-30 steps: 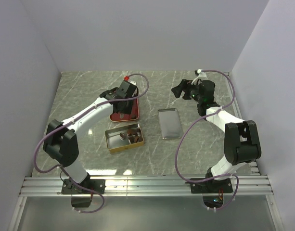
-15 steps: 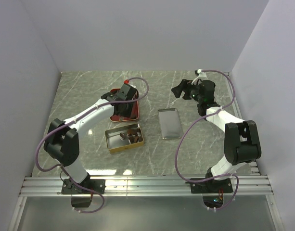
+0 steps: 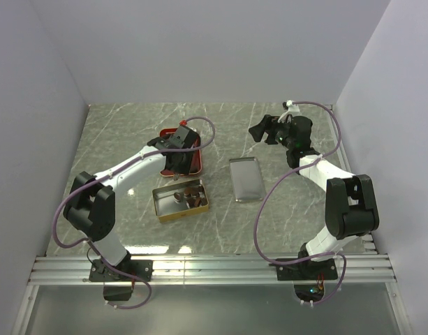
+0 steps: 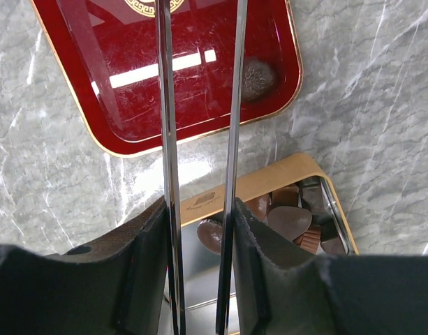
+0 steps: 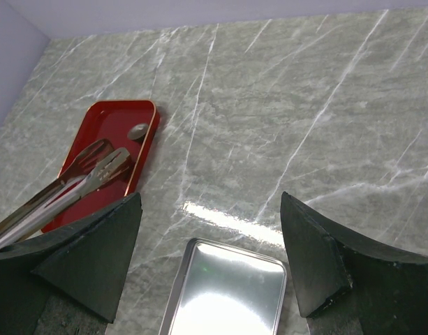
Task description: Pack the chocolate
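My left gripper is shut on a pair of metal tongs, also in the right wrist view. Their blades reach out over the red tray, slightly apart, with nothing between them. One dark chocolate piece lies in the tray's corner, to the right of the blades. The gold tin just below the tray holds several chocolate pieces. In the top view the left gripper hangs over the tray, behind the tin. My right gripper is open and empty, raised at the back right.
The silver tin lid lies flat to the right of the gold tin, below my right gripper in the right wrist view. White walls close in the marble table on three sides.
My left gripper has shifted slightly toward the near side over the red tray with the tongs. The right arm has not moved.
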Controlling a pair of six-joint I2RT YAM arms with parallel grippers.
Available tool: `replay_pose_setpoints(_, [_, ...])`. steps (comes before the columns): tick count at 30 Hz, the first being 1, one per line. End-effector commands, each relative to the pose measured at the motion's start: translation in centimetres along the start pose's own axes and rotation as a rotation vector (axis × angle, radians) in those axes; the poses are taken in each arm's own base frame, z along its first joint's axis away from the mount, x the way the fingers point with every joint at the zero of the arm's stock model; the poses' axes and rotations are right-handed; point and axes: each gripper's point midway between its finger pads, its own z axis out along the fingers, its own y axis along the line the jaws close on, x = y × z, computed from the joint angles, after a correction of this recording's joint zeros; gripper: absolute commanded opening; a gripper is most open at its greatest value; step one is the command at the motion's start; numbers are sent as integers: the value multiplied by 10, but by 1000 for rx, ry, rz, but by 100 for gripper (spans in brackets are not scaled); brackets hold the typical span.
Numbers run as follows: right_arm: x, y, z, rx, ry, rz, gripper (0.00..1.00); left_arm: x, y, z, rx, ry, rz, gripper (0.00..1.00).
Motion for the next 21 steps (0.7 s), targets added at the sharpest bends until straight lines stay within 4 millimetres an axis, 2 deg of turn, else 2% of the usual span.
replay_pose_setpoints(1, [-30,7,-1,-23,-76,-24,87,-11,-4,-8,28,-50,-38,42])
replay_pose_setpoints(5, [-30,8,-1,-24,-76,-23,87,-9,-5,-7,31,-43,-35,41])
replay_pose_setpoints(8, [-30,7,-1,-23,-76,-23,87,-9,-6,-7,37,-43,-32,35])
replay_pose_setpoints(15, [-29,8,-1,-25,-74,-21,87,-1,-4,-6,30,-12,-20,27])
replay_pose_setpoints(21, [-31,9,-1,-28,-77,-21,87,-5,2,-24,29,-43,-37,27])
